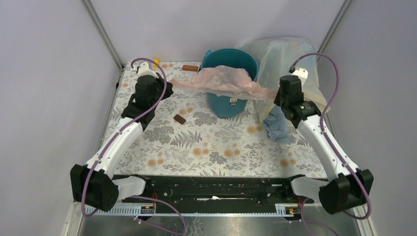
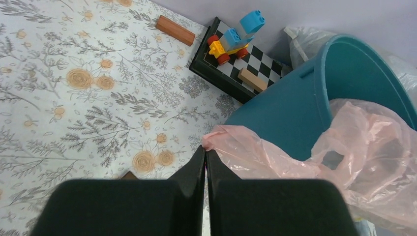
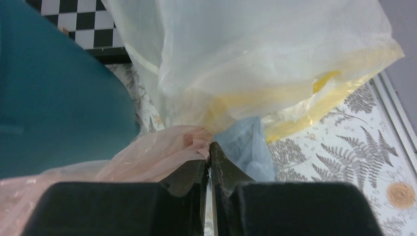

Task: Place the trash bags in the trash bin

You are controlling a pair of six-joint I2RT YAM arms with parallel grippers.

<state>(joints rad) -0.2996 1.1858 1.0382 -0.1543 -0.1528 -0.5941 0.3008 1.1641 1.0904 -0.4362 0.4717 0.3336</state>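
Pink trash bag stretched across the trash bin mouth, apparently resting on its rim; left gripper and right gripper each clamp one end.

Robot test cell in a laboratory setting.
A tabletop laid with floral cloth is enclosed by plain pale panels set in metal posts at 11 and 1 o'clock; a left arm and a right arm are bolted beside a black rail at 6 o'clock.
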